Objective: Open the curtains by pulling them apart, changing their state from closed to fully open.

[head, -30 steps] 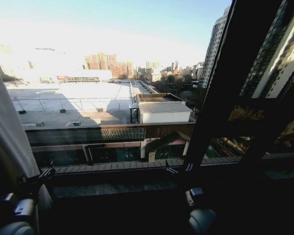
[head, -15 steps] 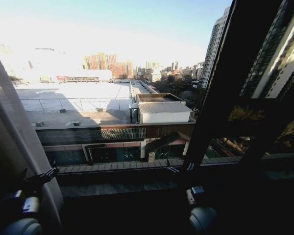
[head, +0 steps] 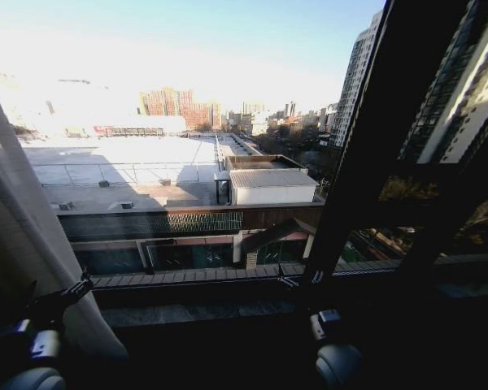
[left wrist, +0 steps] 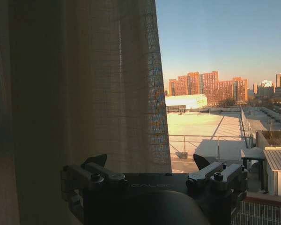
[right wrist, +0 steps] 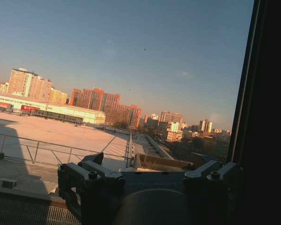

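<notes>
Sheer cream curtain [head: 20,236] hangs gathered at nine o'clock, its pleated weave soft against the glass; its free edge falls toward the left gripper [head: 69,294] at seven o'clock, whose fingers stand spread with nothing between them. The wide pane from ten to one o'clock lies bare. A dark, straight frame bar [head: 366,154] slants at two o'clock. The right gripper [right wrist: 150,171] waits at five o'clock, released.
</notes>
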Controlling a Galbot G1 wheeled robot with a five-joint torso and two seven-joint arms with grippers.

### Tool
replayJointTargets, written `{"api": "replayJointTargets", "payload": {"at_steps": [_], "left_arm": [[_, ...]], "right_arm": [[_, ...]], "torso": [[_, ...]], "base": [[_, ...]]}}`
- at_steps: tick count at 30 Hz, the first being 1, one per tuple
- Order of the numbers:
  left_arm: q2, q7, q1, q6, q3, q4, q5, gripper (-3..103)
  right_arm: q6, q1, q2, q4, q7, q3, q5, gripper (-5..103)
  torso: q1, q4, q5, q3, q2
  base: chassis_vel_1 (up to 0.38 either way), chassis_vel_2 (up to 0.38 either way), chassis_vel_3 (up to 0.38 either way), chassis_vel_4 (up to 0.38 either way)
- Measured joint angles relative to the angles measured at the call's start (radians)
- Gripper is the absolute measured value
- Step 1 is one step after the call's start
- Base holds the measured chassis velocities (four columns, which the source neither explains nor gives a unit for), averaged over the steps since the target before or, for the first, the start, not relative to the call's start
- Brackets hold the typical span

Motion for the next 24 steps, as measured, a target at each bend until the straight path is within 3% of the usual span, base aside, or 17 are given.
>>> {"api": "replayJointTargets", "payload": {"at_steps": [5,7,9,11,12,14,19,24], "left_arm": [[-0.008,0.009,0.018,0.045,0.012,-0.033,-0.014,100],[0.004,0.036,0.016,0.076,0.011,-0.035,-0.049,100],[0.026,0.113,0.013,0.085,0.007,-0.035,-0.090,100],[0.053,0.238,0.006,0.031,-0.001,-0.018,-0.102,100],[0.053,0.238,0.006,0.031,-0.001,-0.018,-0.102,100],[0.083,0.327,-0.011,-0.013,-0.003,0.023,-0.103,100],[0.146,0.376,-0.056,-0.087,-0.017,0.127,-0.113,100],[0.178,0.427,-0.073,-0.117,-0.080,0.227,-0.136,100]], "right_arm": [[0.001,0.003,0.001,0.000,0.000,-0.001,0.000,100],[0.001,0.005,0.001,0.000,0.000,-0.002,0.000,100],[0.002,0.005,0.000,0.000,0.000,-0.001,0.000,100],[0.003,0.004,0.000,0.000,0.001,0.001,0.001,100],[0.003,0.004,0.000,0.000,0.001,0.001,0.001,100],[0.004,0.002,-0.002,0.000,0.002,0.004,0.002,100],[0.009,-0.003,-0.007,0.001,0.003,0.017,0.008,100],[0.017,-0.008,-0.012,0.002,0.004,0.032,0.023,100]], "torso": [[0.000,-0.0003,-0.0001,0.000,0.000],[0.000,-0.0001,-0.0001,0.000,0.000],[0.000,-0.0002,-0.0002,0.000,0.000],[0.000,-0.0003,0.0002,0.000,0.000],[0.000,-0.0003,0.0002,0.000,0.000],[0.000,-0.0002,-0.0001,0.000,0.000],[0.000,-0.0003,-0.0004,0.000,0.000],[0.000,-0.0002,-0.0003,0.000,0.000]], "base": [[0.000,0.000,0.000,0.000],[0.000,0.000,0.000,0.000],[0.000,0.000,0.000,0.000],[0.000,0.000,0.000,0.000],[0.000,0.000,0.000,0.000],[0.000,0.000,0.000,0.000],[0.000,0.000,0.000,0.000],[0.000,0.000,0.000,0.000]]}}
